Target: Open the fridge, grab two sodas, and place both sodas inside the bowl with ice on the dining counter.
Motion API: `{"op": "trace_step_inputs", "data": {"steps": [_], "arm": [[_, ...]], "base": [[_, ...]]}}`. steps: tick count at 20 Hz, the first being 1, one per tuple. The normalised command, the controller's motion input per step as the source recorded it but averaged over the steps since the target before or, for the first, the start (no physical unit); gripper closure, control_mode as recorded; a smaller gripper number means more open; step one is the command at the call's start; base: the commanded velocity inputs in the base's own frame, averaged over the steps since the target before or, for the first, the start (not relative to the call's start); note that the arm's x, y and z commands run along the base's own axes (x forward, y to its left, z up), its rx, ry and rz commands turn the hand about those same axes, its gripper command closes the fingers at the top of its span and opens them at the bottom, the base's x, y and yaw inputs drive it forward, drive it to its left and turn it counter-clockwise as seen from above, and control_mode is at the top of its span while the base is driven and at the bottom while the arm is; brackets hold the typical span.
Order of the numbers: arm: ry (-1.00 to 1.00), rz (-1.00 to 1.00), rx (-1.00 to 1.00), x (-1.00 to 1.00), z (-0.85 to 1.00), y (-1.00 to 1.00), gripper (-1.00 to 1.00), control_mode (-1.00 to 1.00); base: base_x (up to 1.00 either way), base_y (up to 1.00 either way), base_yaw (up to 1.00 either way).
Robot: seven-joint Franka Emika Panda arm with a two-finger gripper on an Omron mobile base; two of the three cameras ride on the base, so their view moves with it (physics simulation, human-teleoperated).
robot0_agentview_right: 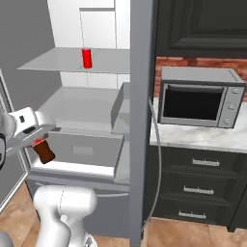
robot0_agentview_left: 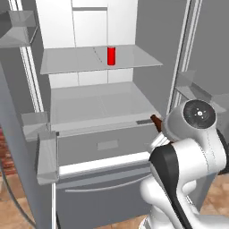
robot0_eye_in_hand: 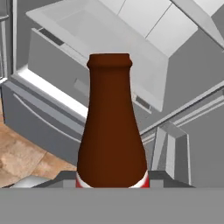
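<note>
Pincer (robot0_eye_in_hand: 111,183) clamped partway closed on the small dark brown bottle with the narrow neck (robot0_eye_in_hand: 110,127), gripped low on its body at a red-and-white band, neck pointing away from the hand. Held in the air in front of the tall grey French-door fridge (robot0_agentview_left: 103,134), off its shelves, just outside the front edge of the lower grey shelf and above the bottom drawer; seen from the right base camera tilted, neck upward (robot0_agentview_right: 44,151). Both fridge doors swung open, white inside showing. Small plain red cylindrical can (robot0_agentview_left: 111,56) standing upright on the upper grey shelf (robot0_agentview_left: 67,60), near its middle and toward the front edge, well apart from the bottle. Silver microwave (robot0_agentview_right: 200,96) on the pale stone worktop (robot0_agentview_right: 202,137) over dark cabinets, right of the fridge.
</note>
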Motion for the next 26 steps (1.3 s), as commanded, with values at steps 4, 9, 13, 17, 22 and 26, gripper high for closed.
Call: {"op": "trace_step_inputs", "data": {"steps": [4,9,13,17,22,26], "arm": [[0.00,0.00,0.00,0.00,0.00,0.00,1.00,1.00],[0.00,0.00,0.00,0.00,0.00,0.00,1.00,1.00],[0.00,0.00,0.00,0.00,0.00,0.00,1.00,1.00],[0.00,0.00,0.00,0.00,0.00,0.00,1.00,1.00],[0.00,0.00,0.00,0.00,0.00,0.00,1.00,1.00],[0.00,0.00,0.00,0.00,0.00,0.00,1.00,1.00]], "base": [[-0.87,0.00,0.00],[-0.99,0.23,0.00],[-1.00,0.71,0.03],[-0.96,0.52,0.21],[0.01,0.01,0.47],[-0.10,-0.11,0.52]]}}
